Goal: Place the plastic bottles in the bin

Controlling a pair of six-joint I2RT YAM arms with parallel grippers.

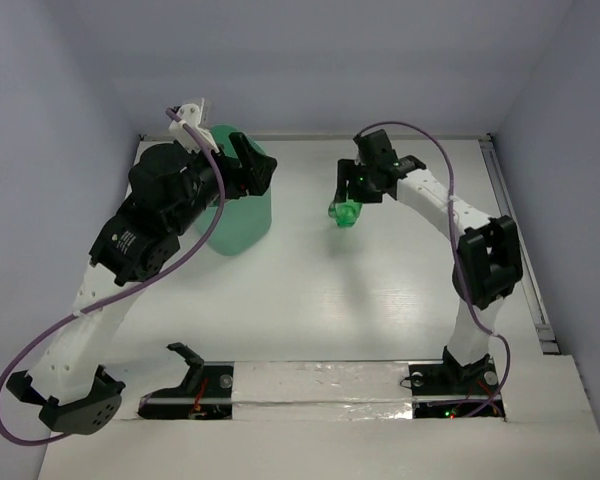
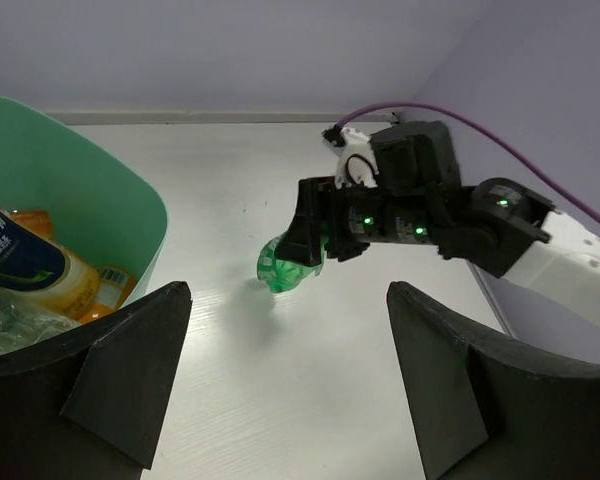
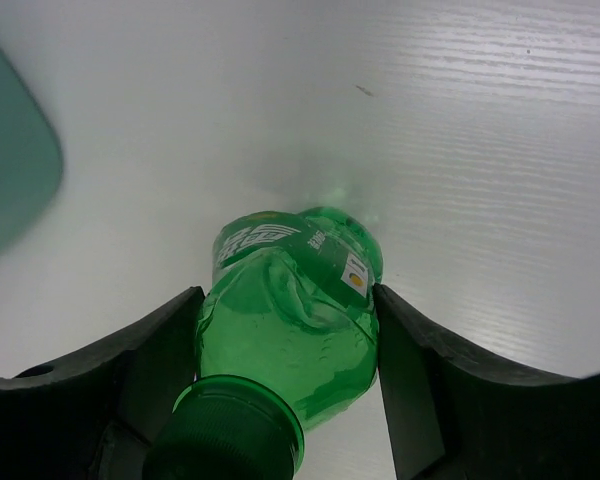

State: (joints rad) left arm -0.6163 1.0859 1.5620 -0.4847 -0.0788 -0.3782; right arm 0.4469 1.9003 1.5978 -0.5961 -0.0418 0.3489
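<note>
Plainly the green bottle (image 3: 290, 330) is the thing in hand: it sits cap-up between the two fingers of the right pincer (image 1: 350, 195), which is clamped on its dented body just below the neck. Its base points down at the table (image 1: 310, 290).

To do this step well, I judge the grip should stay firm, since the soft wall is already creased and could slip. The bottle should be raised clear before it travels to the pincer's left, where the bin (image 1: 245, 225) stands well apart. Release should come only once the bottle is over the rim and inside it.

The left pincer (image 2: 285, 300) hangs just above the bin's near rim with its jaws wide apart and nothing between them. It may crowd the opening, so the right arm wants a path beside it.

Whether the bottle's base touches the table or hangs just above it I cannot tell. Inside the bin only a corner shows: an orange bottle with a dark blue label (image 2: 20, 255), something clear and crumpled (image 2: 10, 320), and more orange (image 2: 105, 290). The count there is hidden.
</note>
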